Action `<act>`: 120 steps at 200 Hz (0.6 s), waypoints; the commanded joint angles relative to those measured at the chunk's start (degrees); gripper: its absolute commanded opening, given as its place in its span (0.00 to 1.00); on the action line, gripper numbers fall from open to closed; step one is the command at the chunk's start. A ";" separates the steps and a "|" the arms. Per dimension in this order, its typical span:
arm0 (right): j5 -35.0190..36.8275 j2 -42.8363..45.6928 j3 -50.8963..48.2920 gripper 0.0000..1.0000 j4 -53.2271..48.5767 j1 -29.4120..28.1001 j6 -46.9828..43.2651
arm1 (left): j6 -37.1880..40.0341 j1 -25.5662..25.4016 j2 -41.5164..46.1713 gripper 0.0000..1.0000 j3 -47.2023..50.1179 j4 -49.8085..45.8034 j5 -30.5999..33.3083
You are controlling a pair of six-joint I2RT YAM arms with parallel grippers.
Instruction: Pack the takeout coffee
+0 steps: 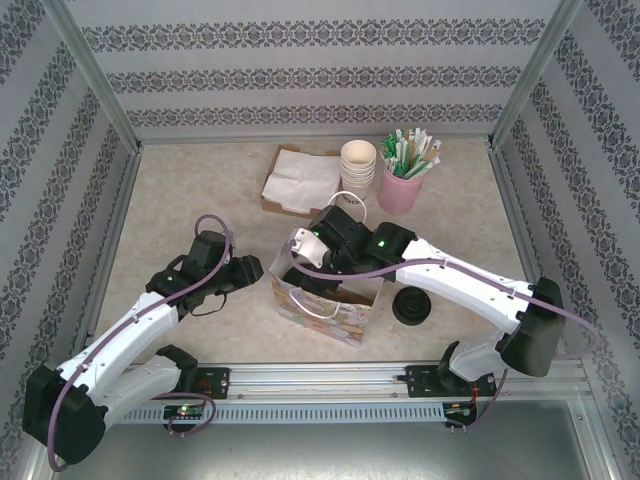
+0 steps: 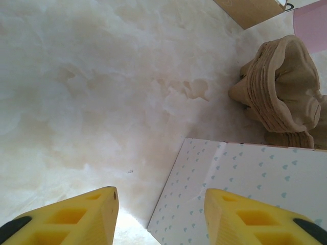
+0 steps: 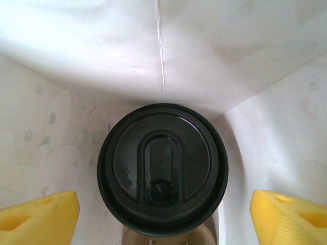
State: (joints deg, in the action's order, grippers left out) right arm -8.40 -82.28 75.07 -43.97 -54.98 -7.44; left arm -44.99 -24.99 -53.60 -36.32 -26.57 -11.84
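Note:
The takeout coffee (image 3: 162,168) stands upright inside the white-lined gift bag (image 1: 325,305), and I look straight down on its round black dome lid. My right gripper (image 3: 164,204) hangs over it, open, with a yellow finger on each side well apart from the lid. In the top view the right gripper (image 1: 308,262) reaches down into the bag's mouth. My left gripper (image 2: 161,204) is open beside the bag's left wall (image 2: 245,189), white with small blue hearts, and grips nothing. In the top view the left gripper (image 1: 245,272) sits just left of the bag.
A squat black lid pile (image 1: 411,306) lies right of the bag. Behind stand stacked pulp cup carriers, a pink cup of sticks (image 1: 403,185) and a cardboard tray of napkins (image 1: 300,180).

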 commanded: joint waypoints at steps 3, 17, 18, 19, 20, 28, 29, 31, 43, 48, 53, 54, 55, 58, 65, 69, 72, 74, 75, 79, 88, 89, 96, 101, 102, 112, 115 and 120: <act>0.01 -0.91 3.33 0.85 -4.58 0.14 0.68 | 1.77 0.44 0.70 0.49 -2.59 -2.14 -0.30; 0.11 -1.11 4.57 0.82 -6.78 0.14 0.60 | 2.21 0.40 0.78 0.49 -3.34 -2.82 -0.55; 0.13 -1.16 4.70 0.82 -6.94 0.14 0.55 | 2.21 0.43 0.78 0.49 -3.39 -2.89 -0.51; 0.13 -1.19 4.80 0.82 -7.02 0.14 0.52 | 2.20 0.45 0.74 0.50 -3.45 -2.93 -0.53; 0.14 -1.20 4.90 0.82 -7.19 0.14 0.42 | 2.30 0.42 0.72 0.50 -3.45 -2.99 -0.50; 0.35 -1.30 5.60 0.80 -8.66 0.14 0.12 | 2.44 0.39 0.78 0.50 -3.87 -3.34 -0.60; 0.42 -1.35 5.70 0.80 -8.85 0.14 0.09 | 2.45 0.39 0.83 0.50 -3.86 -3.33 -0.62; 0.52 -1.38 5.88 0.79 -9.10 0.12 0.00 | 2.56 0.38 0.79 0.50 -3.94 -3.45 -0.66; 1.29 -1.42 6.79 0.76 -10.89 0.14 -0.25 | 2.76 0.39 0.91 0.50 -4.43 -3.74 -0.77; 1.60 -1.38 7.13 0.75 -11.48 0.14 -0.38 | 2.92 0.44 0.87 0.50 -4.59 -3.84 -0.76; 1.72 -1.25 7.43 0.74 -12.02 0.14 -0.45 | 3.01 0.41 0.94 0.50 -4.71 -3.83 -0.78; 1.72 -1.28 7.44 0.74 -12.11 0.14 -0.46 | 2.99 0.44 0.95 0.50 -4.72 -3.84 -0.76; 1.81 -1.20 7.45 0.74 -12.15 0.14 -0.46 | 3.03 0.41 0.91 0.50 -4.77 -3.84 -0.74; 1.92 -1.17 7.57 0.74 -12.30 0.14 -0.40 | 3.01 0.39 1.02 0.50 -4.73 -3.82 -0.78; 1.84 -0.97 7.76 0.72 -12.77 0.14 -0.53 | 3.13 0.43 0.98 0.50 -4.97 -3.81 -0.81; 1.81 -0.81 7.81 0.71 -12.89 0.14 -0.48 | 3.19 0.41 0.94 0.50 -5.11 -3.77 -0.76; 1.81 -0.71 7.81 0.71 -12.98 0.14 -0.43 | 3.17 0.39 0.88 0.50 -5.16 -3.88 -0.80; 1.81 -0.61 7.81 0.70 -13.07 0.20 -0.44 | 3.18 0.38 0.83 0.50 -5.17 -3.92 -0.75; 1.81 -0.56 7.81 0.70 -13.12 0.21 -0.41 | 3.21 0.38 0.85 0.50 -5.21 -3.92 -0.79; 1.81 -0.43 7.85 0.69 -13.08 0.14 -0.38 | 3.26 0.44 0.87 0.51 -5.32 -3.97 -0.82; 1.73 -0.04 7.81 0.66 -13.24 0.16 -0.21 | 3.40 0.47 0.87 0.50 -5.59 -4.16 -0.99; 1.73 -0.01 7.81 0.66 -13.20 0.15 -0.21 | 3.41 0.43 0.91 0.50 -5.60 -4.18 -0.99; 1.73 0.21 7.82 0.64 -13.33 0.15 -0.20 | 3.46 0.45 0.94 0.50 -5.85 -4.28 -1.05; 1.64 0.42 7.86 0.62 -13.48 0.20 -0.12 | 3.51 0.46 1.00 0.51 -5.95 -4.37 -1.00; 1.64 0.44 7.88 0.62 -13.50 0.17 -0.12 | 3.46 0.47 1.02 0.51 -6.00 -4.37 -1.04; 1.55 0.63 7.98 0.61 -13.90 0.14 -0.16 | 3.53 0.44 1.10 0.51 -6.18 -4.54 -1.02; 1.55 0.67 8.03 0.61 -13.99 0.20 -0.14 | 3.59 0.40 1.11 0.51 -6.25 -4.54 -1.02; 1.50 0.80 8.08 0.61 -14.20 0.14 -0.12 | 3.57 0.40 1.14 0.51 -6.23 -4.56 -1.06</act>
State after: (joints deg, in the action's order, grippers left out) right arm -7.38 -82.98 81.56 -55.57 -54.96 -7.51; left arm -42.70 -24.99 -53.49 -40.53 -29.32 -12.14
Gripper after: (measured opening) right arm 0.617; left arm 0.505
